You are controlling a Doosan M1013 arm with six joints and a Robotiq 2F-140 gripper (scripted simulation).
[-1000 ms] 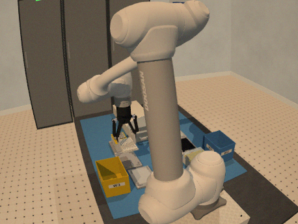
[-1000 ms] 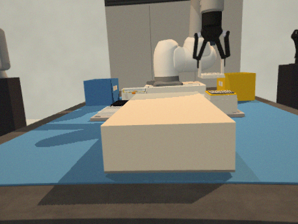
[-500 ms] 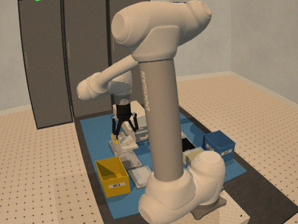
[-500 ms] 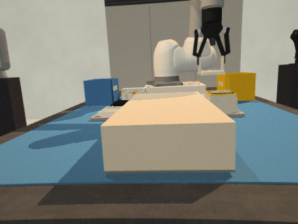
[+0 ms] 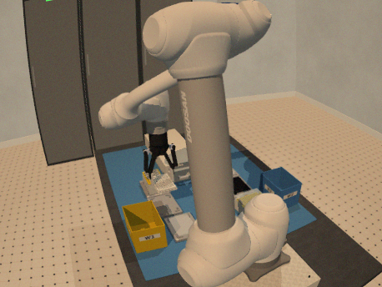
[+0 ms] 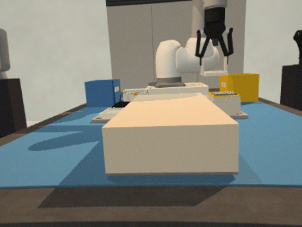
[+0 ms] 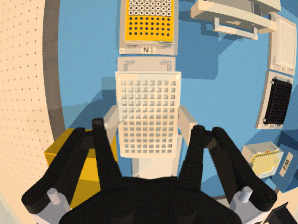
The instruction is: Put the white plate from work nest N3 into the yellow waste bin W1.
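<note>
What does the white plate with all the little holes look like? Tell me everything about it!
The white plate is a flat rectangle, plastic-looking, covered with a neat grid of tiny square wells. The black gripper is shut on it, one finger on each long side, holding it level in the air above the blue mat. Only the fingers touch it. In the exterior view it hangs higher than the yellow bin, not yet over it.

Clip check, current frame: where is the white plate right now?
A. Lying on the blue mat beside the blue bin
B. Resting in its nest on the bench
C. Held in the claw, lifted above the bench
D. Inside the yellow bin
C: the claw is shut on the white plate, which hangs well above the bench in the exterior view, not yet over the yellow bin.
</note>
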